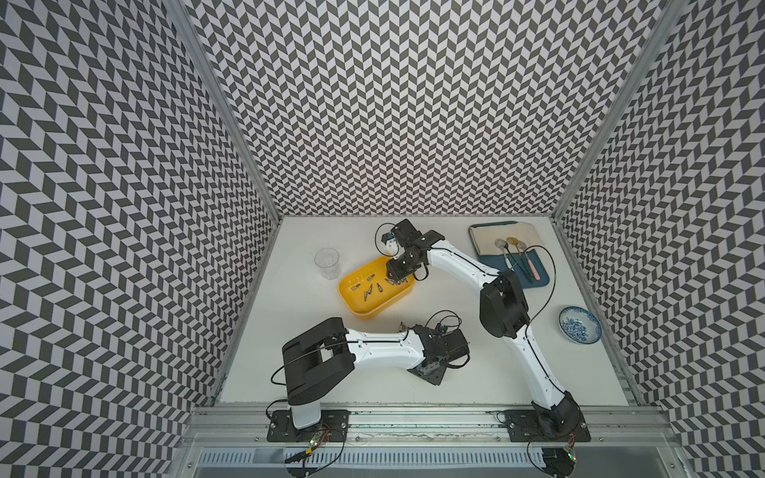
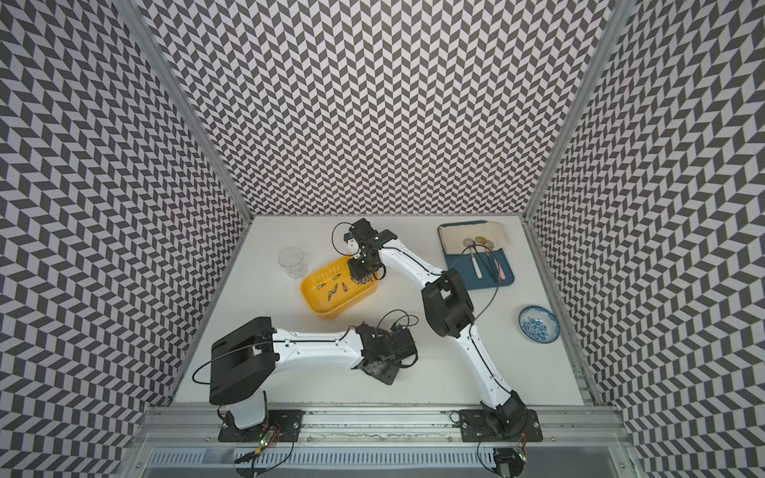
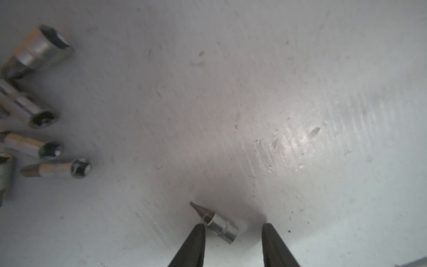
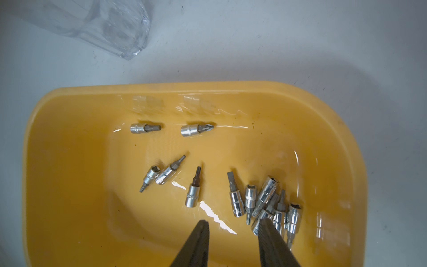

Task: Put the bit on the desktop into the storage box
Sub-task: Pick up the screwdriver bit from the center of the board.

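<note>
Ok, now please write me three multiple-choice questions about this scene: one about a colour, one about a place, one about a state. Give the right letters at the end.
1. What colour is the storage box?
A) yellow B) blue C) white

2. Where is the bit at the left gripper?
A) in the storage box B) on the desktop C) lifted in the air

3. How is the right gripper?
A) shut on a bit B) shut, empty C) open, empty

Answers:
1 A: its walls are yellow in both top views.
2 B: the left wrist view shows it lying on the white surface.
3 C: its jaws stand apart above the box, with nothing between them.
</note>
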